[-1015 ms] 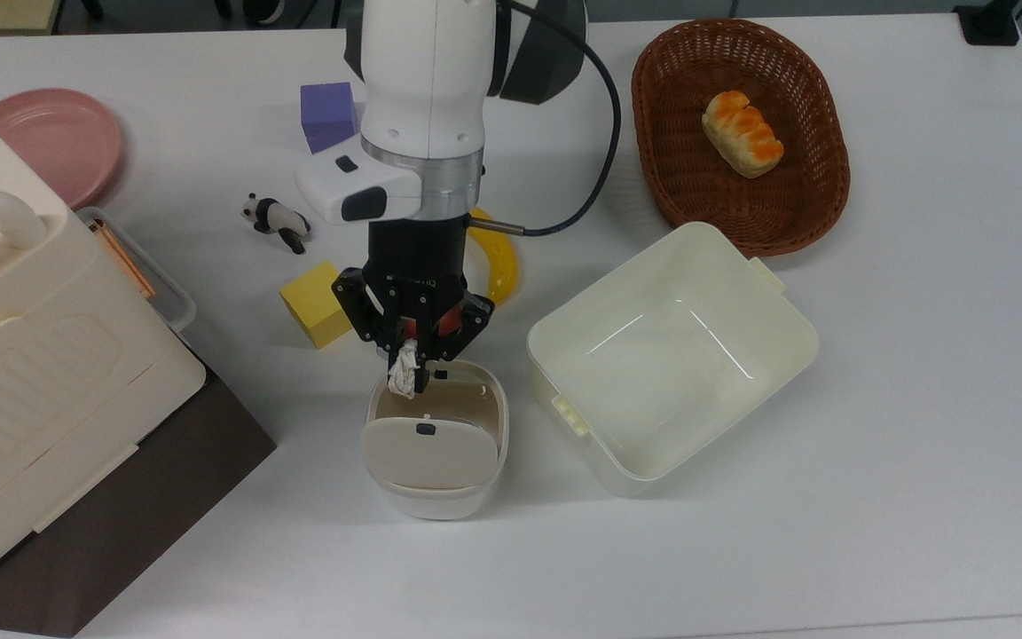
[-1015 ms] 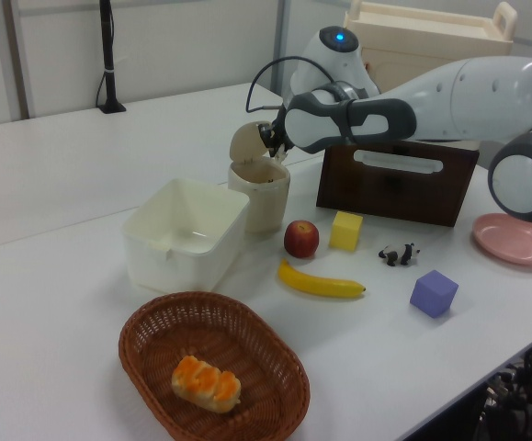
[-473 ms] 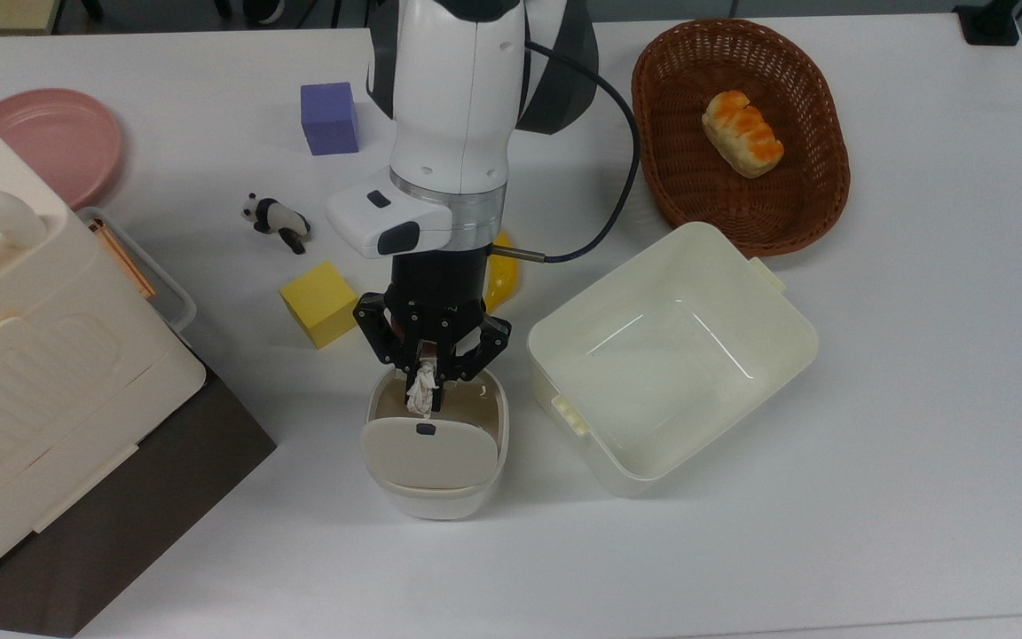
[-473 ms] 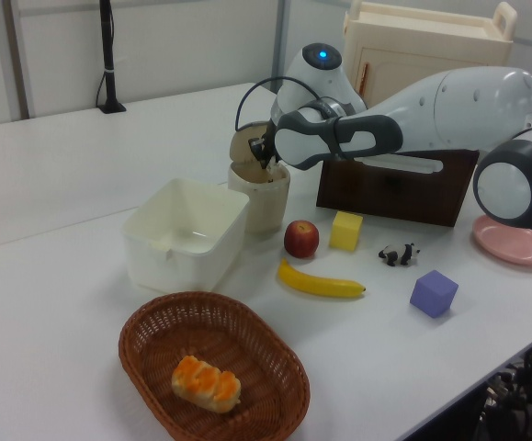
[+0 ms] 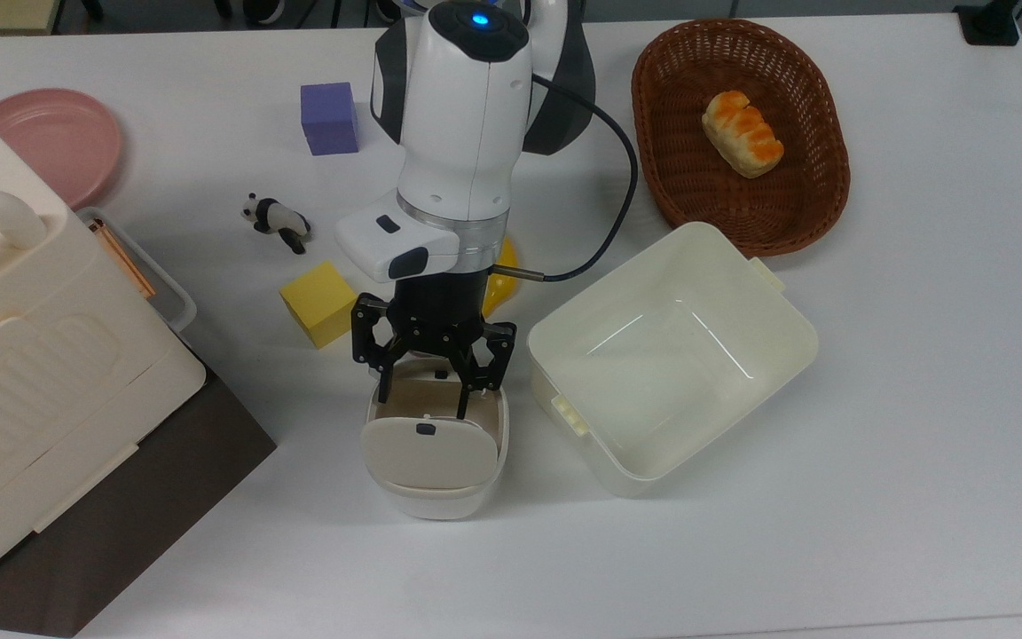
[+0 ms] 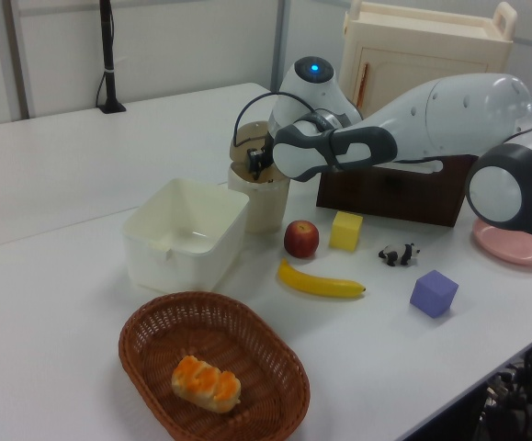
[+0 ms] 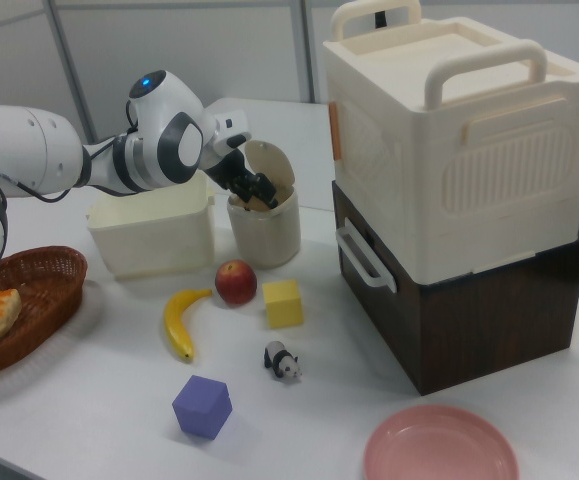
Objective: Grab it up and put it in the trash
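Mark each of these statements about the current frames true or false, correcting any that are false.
1. The two-finger gripper is open over the small cream-white rounded bin with a swing flap lid. True.
2. The gripper holds a crumpled white paper ball. False: nothing is between its fingers.
3. The orange-topped bread roll lies in the larger square cream tub. False: it lies in the brown wicker basket.
4. The red apple stands between the yellow banana and the yellow cube in the right view. True.
5. The pink round plate holds nothing. True.
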`<state>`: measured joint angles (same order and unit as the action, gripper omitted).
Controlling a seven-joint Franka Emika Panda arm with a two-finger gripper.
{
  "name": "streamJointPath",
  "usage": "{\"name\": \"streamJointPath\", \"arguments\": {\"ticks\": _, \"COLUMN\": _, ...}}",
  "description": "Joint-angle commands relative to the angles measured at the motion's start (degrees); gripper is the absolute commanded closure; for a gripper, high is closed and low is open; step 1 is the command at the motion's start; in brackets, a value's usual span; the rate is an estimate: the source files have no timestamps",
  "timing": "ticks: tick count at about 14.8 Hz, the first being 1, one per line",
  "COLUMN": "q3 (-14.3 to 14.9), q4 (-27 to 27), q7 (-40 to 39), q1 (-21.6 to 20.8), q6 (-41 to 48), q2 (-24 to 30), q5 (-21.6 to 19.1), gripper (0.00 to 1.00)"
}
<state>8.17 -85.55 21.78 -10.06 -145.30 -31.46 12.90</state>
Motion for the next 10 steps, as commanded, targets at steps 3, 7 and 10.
{"name": "streamJointPath", "arguments": {"ticks": 3, "q3": 0.2, "q4": 0.6, "q7": -0.1, "q1": -0.5, "q6": -0.8, "q2": 0.4, "q5": 1.2, "gripper": 0.00}}
{"name": "streamJointPath", "arguments": {"ticks": 7, "q3": -0.1, "q4": -1.1, "q7": 0.0, "q1": -0.3, "q6": -0.2, "q2": 4.2, "q5": 0.8, "gripper": 0.00}}
{"name": "streamJointPath", "arguments": {"ticks": 10, "q3": -1.8, "q4": -4.8, "q7": -0.2, "q1": 0.6, "q6": 1.8, "q2": 10.3, "q5": 0.7, "gripper": 0.00}}
